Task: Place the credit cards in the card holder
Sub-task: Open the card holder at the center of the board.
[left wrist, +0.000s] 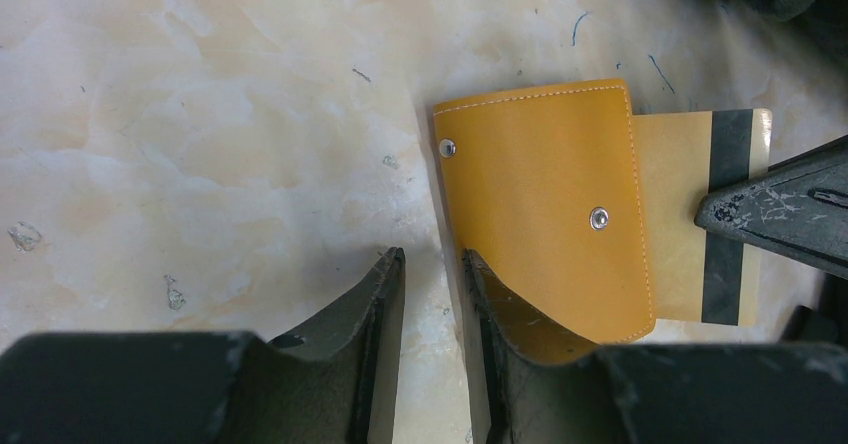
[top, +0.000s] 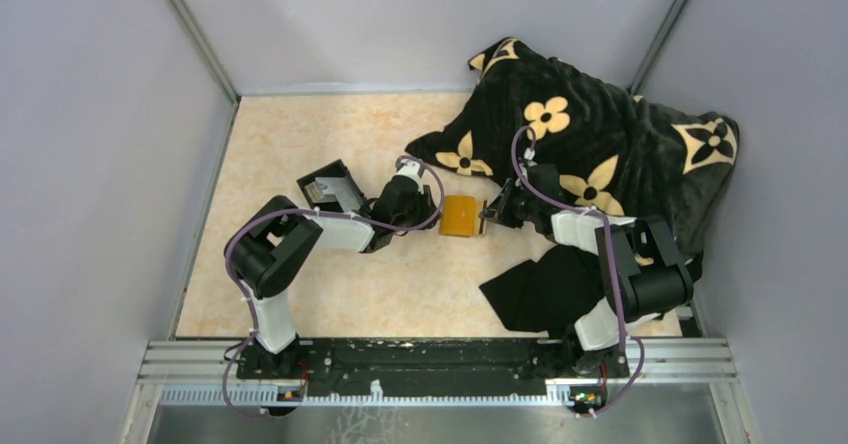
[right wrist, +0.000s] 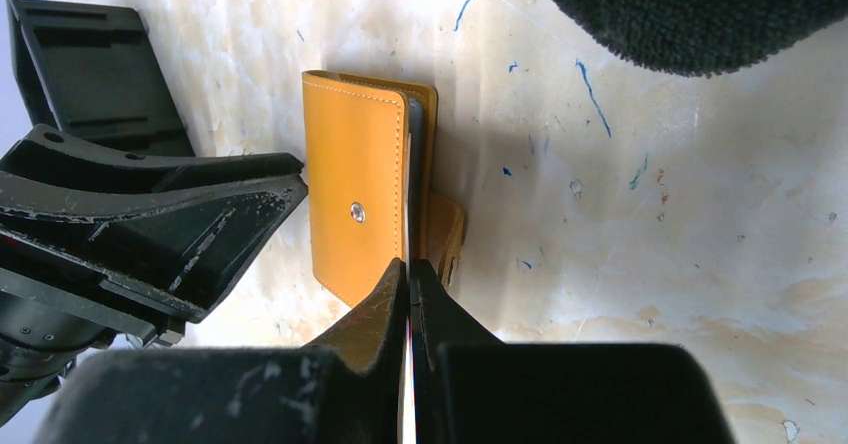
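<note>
The orange-tan card holder (top: pixel 461 216) lies flat on the table between my two grippers. My right gripper (right wrist: pixel 410 264) is shut on a golden-tan credit card (left wrist: pixel 690 214) with a black stripe. The card is partly inside the holder (left wrist: pixel 540 214), and its striped end sticks out on the right. In the right wrist view the card shows edge-on, running into the holder's (right wrist: pixel 355 164) open mouth. My left gripper (left wrist: pixel 432 261) stands partly open at the holder's other end. Only bare table shows between its fingers, and its right finger (left wrist: pixel 490 304) overlaps the holder's corner.
A black open box (top: pixel 330 186) with something pale grey inside sits just behind the left arm. A black blanket with tan flowers (top: pixel 600 134) fills the back right. A black cloth (top: pixel 550 289) lies near the right arm's base. Grey walls enclose the table.
</note>
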Action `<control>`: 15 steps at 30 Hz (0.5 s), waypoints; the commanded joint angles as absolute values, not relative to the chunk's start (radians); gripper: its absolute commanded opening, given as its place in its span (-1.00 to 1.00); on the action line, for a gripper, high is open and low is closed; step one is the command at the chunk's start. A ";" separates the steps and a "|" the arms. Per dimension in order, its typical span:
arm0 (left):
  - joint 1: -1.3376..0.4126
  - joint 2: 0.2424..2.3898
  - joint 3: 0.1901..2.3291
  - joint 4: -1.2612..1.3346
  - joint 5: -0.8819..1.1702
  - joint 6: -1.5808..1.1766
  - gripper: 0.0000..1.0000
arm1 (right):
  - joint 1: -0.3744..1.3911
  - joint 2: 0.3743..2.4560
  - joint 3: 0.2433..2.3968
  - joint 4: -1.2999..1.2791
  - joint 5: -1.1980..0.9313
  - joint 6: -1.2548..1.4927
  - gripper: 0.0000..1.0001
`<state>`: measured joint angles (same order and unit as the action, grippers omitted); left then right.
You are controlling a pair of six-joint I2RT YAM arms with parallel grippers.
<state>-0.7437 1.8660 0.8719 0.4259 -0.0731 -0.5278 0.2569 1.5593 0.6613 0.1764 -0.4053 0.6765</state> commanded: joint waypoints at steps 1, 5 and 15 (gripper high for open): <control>-0.747 1.915 0.854 0.299 -0.037 -0.530 -0.32 | 0.256 1.526 0.673 0.211 -0.418 0.677 -1.00; -0.747 1.916 0.854 0.298 -0.037 -0.529 -0.32 | 0.256 1.520 0.677 0.203 -0.418 0.674 -1.00; -0.746 1.918 0.857 0.296 -0.032 -0.528 -0.32 | 0.256 1.503 0.691 0.186 -0.415 0.672 -1.00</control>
